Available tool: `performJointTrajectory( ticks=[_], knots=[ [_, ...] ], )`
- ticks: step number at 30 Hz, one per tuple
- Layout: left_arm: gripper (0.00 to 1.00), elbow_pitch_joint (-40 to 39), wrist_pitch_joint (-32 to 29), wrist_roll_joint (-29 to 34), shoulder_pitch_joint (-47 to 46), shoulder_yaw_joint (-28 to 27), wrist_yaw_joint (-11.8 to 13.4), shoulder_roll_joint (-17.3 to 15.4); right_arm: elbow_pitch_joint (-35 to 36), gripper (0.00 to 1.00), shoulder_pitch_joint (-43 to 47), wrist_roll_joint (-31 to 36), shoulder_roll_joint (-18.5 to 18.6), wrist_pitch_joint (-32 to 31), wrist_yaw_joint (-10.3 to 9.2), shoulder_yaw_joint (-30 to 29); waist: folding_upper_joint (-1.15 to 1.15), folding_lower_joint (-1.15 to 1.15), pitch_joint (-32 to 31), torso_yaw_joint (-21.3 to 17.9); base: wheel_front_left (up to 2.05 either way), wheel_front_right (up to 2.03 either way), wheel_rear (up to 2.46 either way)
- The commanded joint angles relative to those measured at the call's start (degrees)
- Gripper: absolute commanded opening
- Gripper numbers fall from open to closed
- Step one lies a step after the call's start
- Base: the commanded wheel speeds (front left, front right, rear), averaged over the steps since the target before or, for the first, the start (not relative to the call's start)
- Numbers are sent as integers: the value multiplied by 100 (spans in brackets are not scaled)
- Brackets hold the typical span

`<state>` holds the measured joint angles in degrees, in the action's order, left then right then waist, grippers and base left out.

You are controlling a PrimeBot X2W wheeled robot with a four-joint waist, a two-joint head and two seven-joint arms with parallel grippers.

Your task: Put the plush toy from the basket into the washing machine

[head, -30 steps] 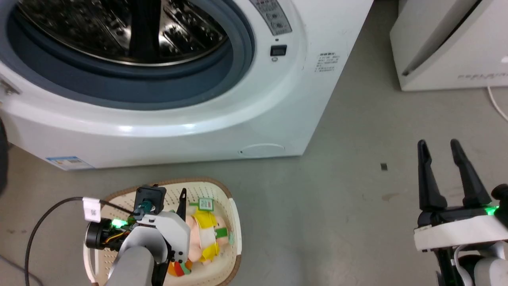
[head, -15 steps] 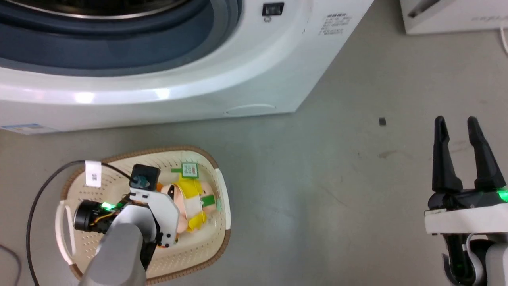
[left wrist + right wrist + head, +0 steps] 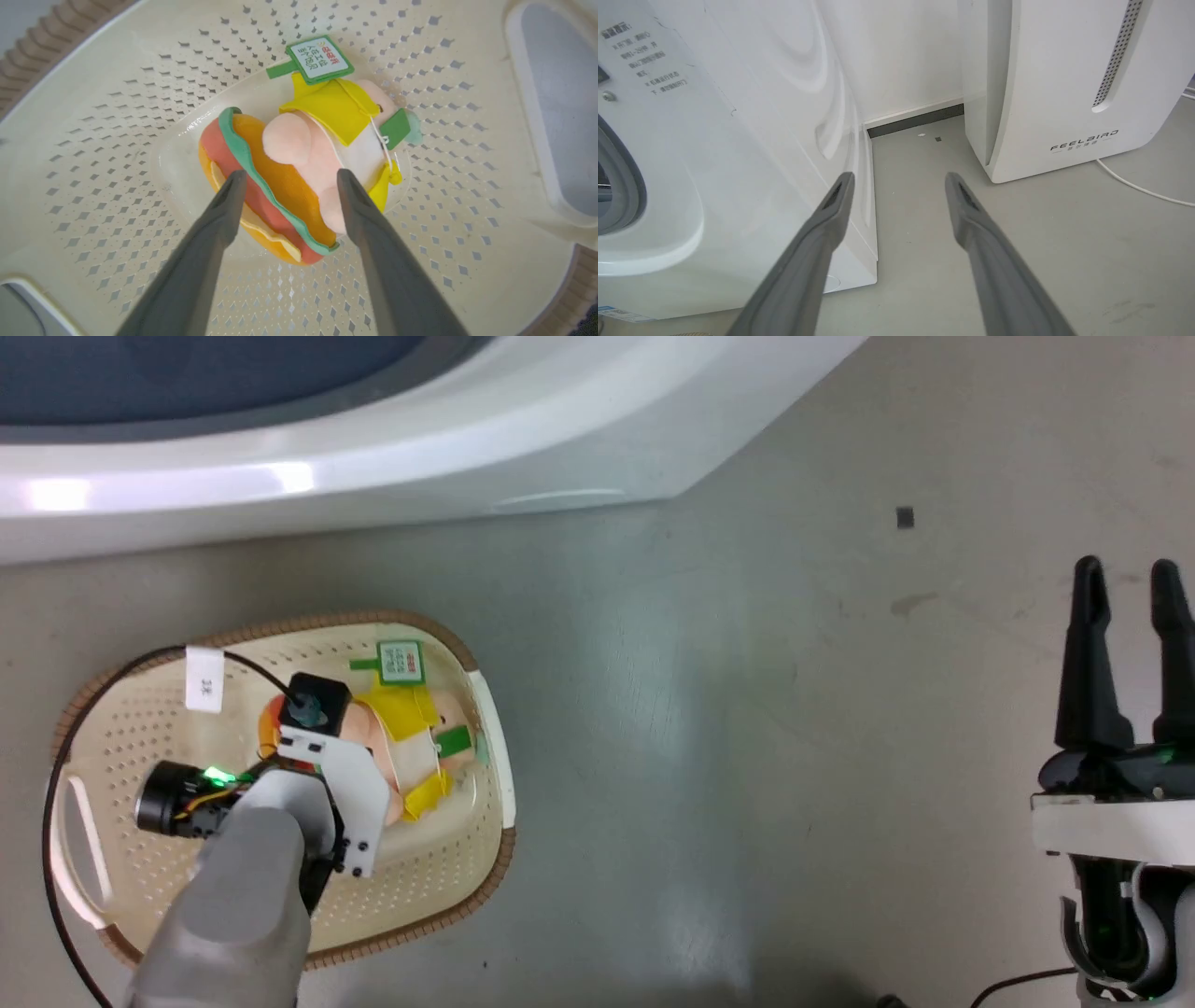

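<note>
The plush toy (image 3: 411, 719) lies in the cream basket (image 3: 448, 887) on the floor, with its green tag (image 3: 399, 660) toward the washing machine (image 3: 467, 429). In the left wrist view my left gripper (image 3: 290, 175) is open and still well above the toy in the basket (image 3: 117, 116). Its two fingers hang over the plush toy (image 3: 289, 140), one by the orange and red bun edge, the other by the pink part. In the head view the left wrist covers part of the toy. My right gripper (image 3: 1126, 567) hangs open and empty over the floor at the right; in its own view the right gripper (image 3: 899, 176) faces the washing machine's side (image 3: 738, 140).
The white FEELBIRD appliance (image 3: 1064, 70) stands to the right of the machine, with a white cable (image 3: 1134, 184) on the floor beside it. A black cable (image 3: 56, 859) loops from my left wrist around the basket's left side. Grey floor lies between basket and right gripper.
The head camera has tilted down, so the washing machine has slid up the picture and the drum has left view. My left wrist has sunk lower over the toy in the basket.
</note>
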<state>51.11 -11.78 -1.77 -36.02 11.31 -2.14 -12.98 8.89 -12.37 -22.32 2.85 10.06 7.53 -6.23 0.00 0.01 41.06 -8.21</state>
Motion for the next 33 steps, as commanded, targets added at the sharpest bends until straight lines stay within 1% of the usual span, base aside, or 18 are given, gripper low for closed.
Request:
performJointTrajectory(
  ticks=[1,10,23,27,28,29,30,33],
  knots=[
    [100,146,-36,-23,-182,42,18,-56,61,100,-131,-68,2,59,-3,-38,0,-1,197,-18,0,0,0],
    [100,676,-116,-79,-795,211,52,-181,154,100,-288,-214,2,167,-3,-147,0,-1,851,-38,0,0,0],
    [100,1439,152,-160,-1513,509,171,-153,279,100,-568,-377,2,323,-4,-381,0,-1,1547,-85,0,0,0],
    [100,1676,121,-192,-1710,607,179,-146,321,100,-645,-428,2,371,-4,-461,0,-1,1725,-94,0,0,0],
    [47,1735,120,-200,-1763,632,176,-147,331,100,-663,-437,2,383,-4,-484,0,-1,1768,-94,0,0,0],
    [3,1794,117,-209,-1816,657,172,-151,342,100,-685,-443,2,394,-4,-508,0,-1,1811,-95,0,0,0],
    [0,1852,108,-216,-1863,685,158,-155,356,100,-711,-442,2,406,-4,-537,0,-1,1852,-97,0,0,0],
    [0,2029,127,-248,-2017,759,130,-157,432,100,-793,-338,2,442,-4,-611,0,-1,1941,-111,0,0,0]
  ],
)
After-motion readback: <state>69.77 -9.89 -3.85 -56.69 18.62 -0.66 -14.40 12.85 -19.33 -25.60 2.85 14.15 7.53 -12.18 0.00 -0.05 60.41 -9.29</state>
